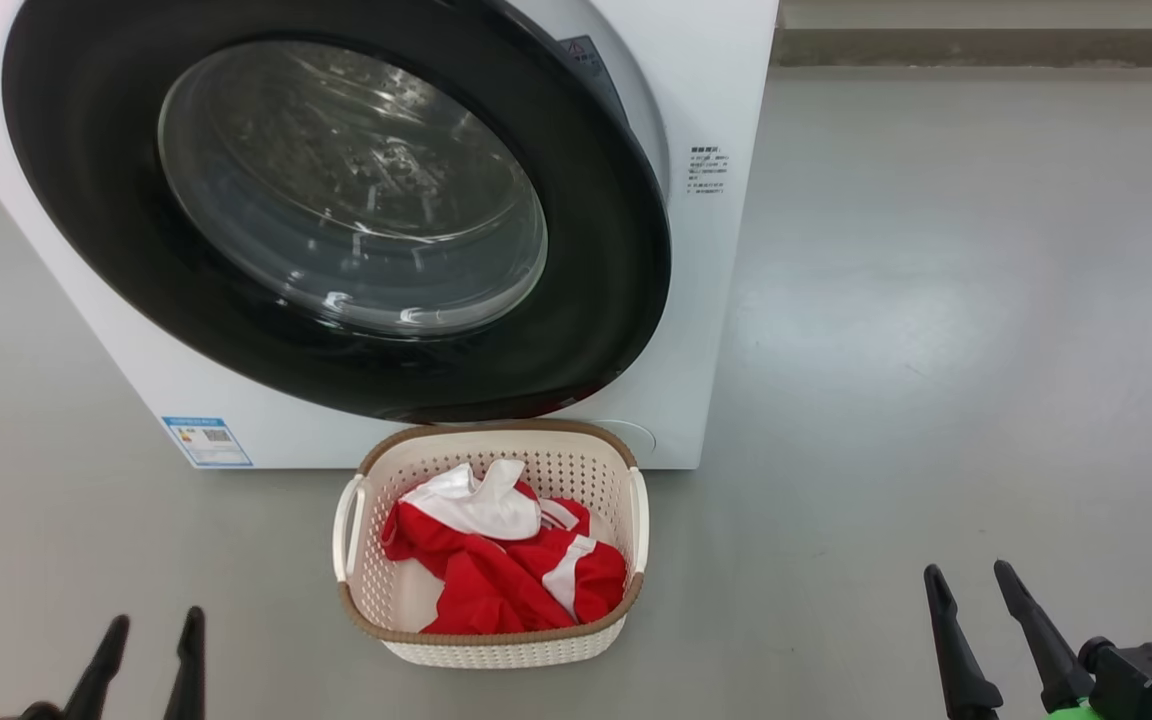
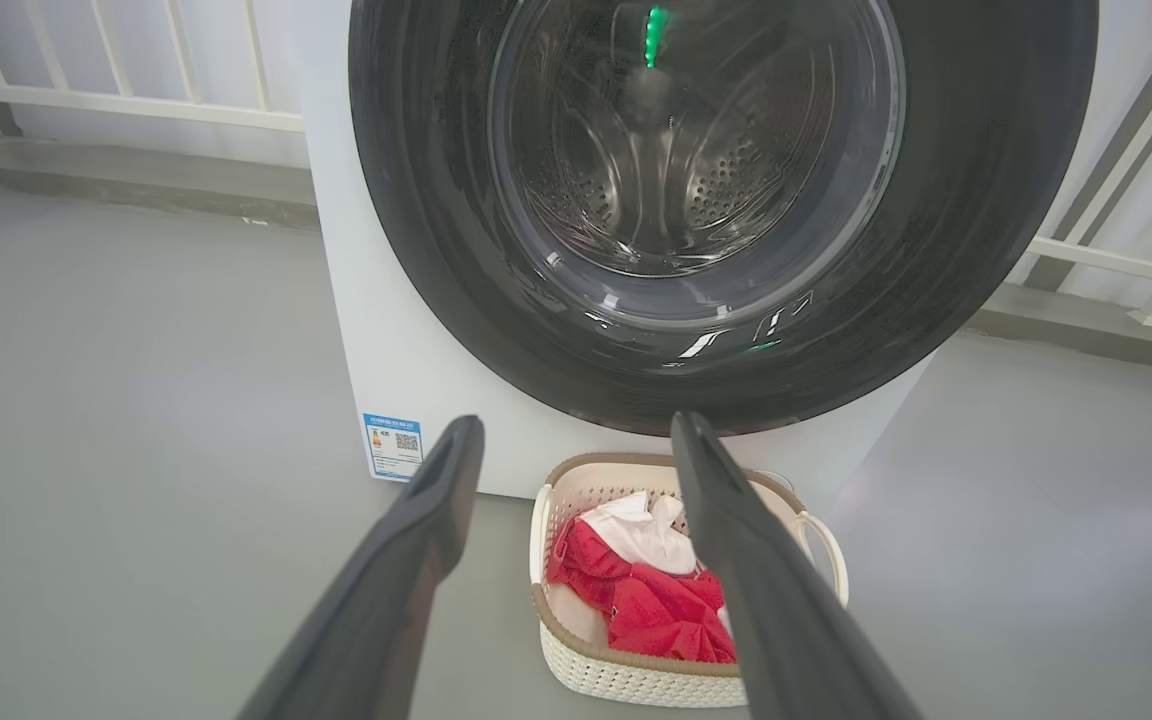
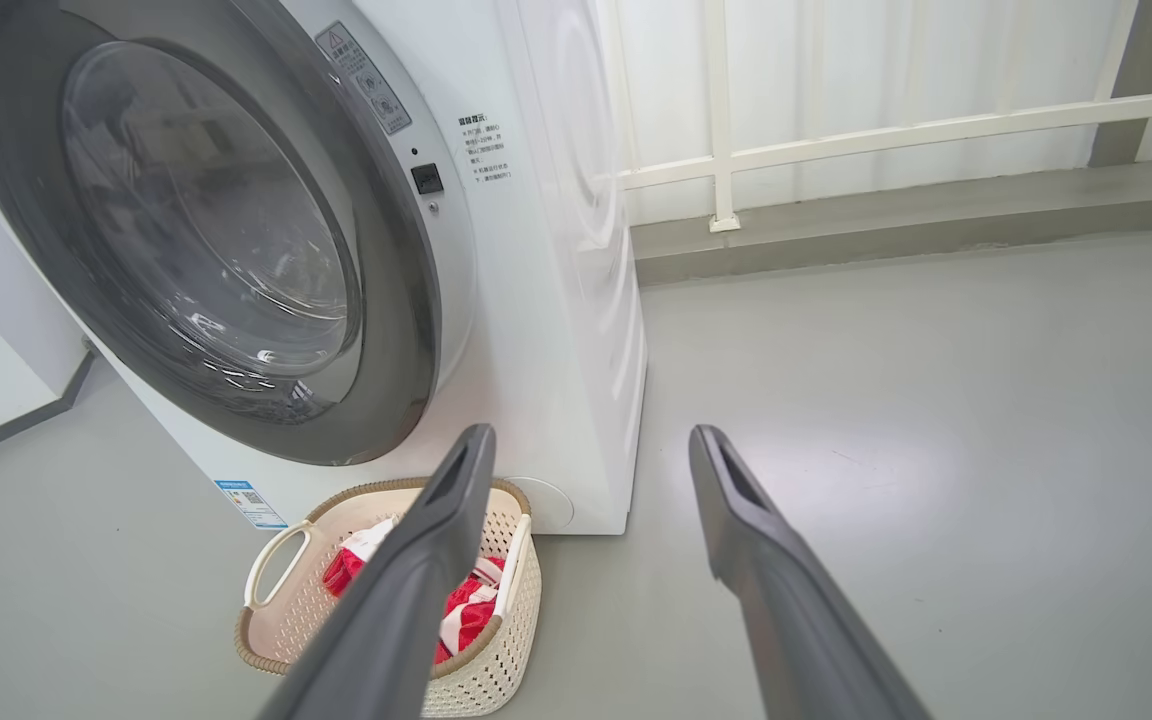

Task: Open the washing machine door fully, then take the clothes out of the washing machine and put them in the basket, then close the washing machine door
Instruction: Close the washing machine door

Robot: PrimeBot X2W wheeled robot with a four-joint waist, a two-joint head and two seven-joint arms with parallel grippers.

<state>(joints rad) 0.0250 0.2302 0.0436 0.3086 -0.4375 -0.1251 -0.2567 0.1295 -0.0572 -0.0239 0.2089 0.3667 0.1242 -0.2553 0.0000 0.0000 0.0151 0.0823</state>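
The left gripper is seen spread wide and empty at the lower left. Ahead, the washing machine door is judged almost shut. Below it, the clothes are held in the basket. The door's free edge is faced by the right gripper, likewise spread and judged nearer.

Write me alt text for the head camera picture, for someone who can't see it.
A small cream basket holding red and white clothes sits on a grey floor before a white washing machine, whose round black-rimmed glass door looks shut or nearly so. The left gripper and right gripper, both open and empty, point up from the bottom corners.
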